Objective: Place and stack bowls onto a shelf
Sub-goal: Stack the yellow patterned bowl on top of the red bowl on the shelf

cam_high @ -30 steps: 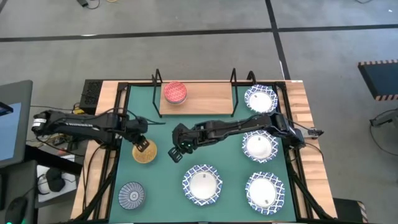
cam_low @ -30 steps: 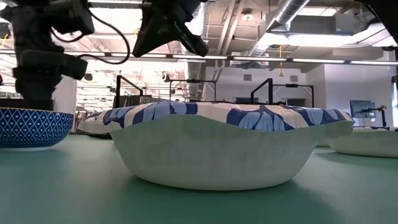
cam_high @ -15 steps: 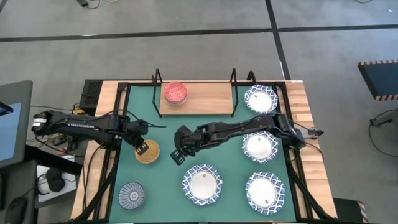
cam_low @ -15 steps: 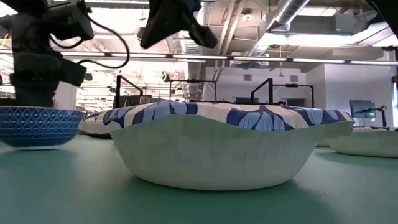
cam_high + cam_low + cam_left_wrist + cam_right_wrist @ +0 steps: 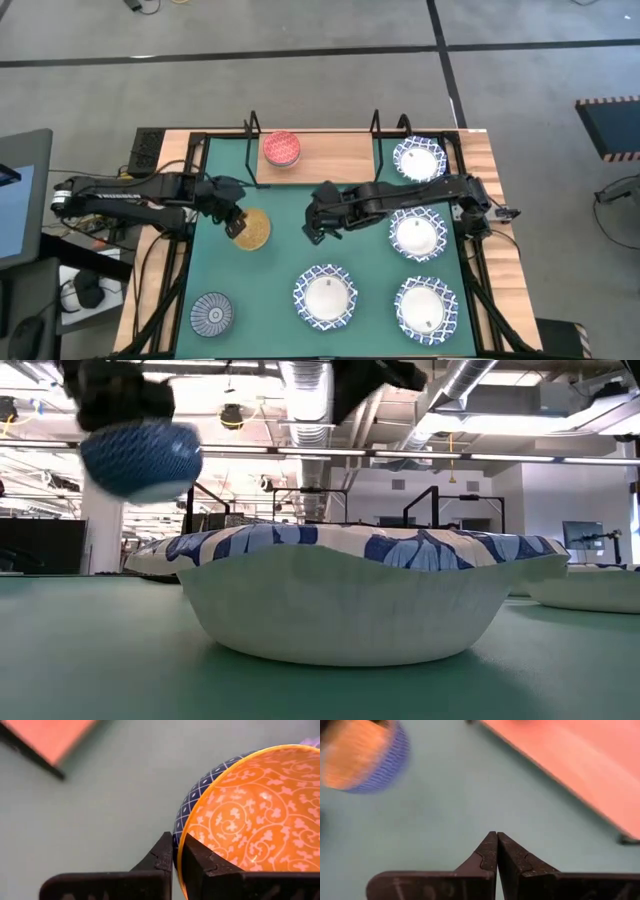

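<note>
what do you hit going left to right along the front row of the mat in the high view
dark-blue striped bowl → white blue-rimmed bowl → second white blue-rimmed bowl

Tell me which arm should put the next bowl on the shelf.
Left. The left gripper already grips the yellow bowl by its rim, lifted near the shelf. The right gripper is shut and empty over the mat.

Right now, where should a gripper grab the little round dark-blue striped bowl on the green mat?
By its rim, from straight above: the little round dark-blue striped bowl sits upright and alone on the green mat, so one finger fits inside its wall, one outside. The left gripper holds the orange-lined blue bowl just so.
</note>
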Motion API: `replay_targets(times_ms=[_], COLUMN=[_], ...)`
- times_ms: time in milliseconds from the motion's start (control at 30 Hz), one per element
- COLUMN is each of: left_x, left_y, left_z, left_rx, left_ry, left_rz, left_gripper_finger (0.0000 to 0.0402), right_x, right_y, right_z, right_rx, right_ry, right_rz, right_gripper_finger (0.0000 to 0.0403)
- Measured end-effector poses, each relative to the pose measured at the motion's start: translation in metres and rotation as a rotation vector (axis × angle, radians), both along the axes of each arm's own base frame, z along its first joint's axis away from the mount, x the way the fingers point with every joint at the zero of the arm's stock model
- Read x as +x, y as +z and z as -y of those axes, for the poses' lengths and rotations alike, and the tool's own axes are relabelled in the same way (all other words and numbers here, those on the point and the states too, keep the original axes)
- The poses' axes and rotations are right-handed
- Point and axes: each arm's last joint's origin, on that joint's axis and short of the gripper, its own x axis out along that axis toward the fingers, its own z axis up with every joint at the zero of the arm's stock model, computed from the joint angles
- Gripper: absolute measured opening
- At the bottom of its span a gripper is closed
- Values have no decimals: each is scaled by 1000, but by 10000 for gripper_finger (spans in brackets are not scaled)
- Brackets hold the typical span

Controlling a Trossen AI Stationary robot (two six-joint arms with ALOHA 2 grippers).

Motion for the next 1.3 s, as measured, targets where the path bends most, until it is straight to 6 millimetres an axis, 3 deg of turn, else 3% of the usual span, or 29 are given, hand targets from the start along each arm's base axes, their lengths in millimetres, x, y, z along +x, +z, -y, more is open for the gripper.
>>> replay_targets(times_ms=[267,467,600,767,967,1133,1300], left_x=[7,33,57,78,94,101,103], left_y=[53,81,90,100,94,73,65], left_z=[-4,-17,-42,-83,-143,-192,-219], left_rx=[127,261,317,354,363,293,226], left_ry=[60,141,186,244,290,328,324], left_rz=[162,165,108,42,-63,-185,-242], left_gripper_finger=[1,1,0,0,0,0,0], right_x=[-6,-3,-7,-25,-68,-106,-139], right_y=[-29,-54,-51,-29,-6,-9,-19], right_z=[-1,-8,-14,-17,-26,-25,-29], right_rx=[28,131,162,143,76,88,120], right_ry=[53,145,209,243,236,138,71], right_rz=[-88,-37,10,61,129,165,199], right_gripper_finger=[28,27,27,27,27,27,27])
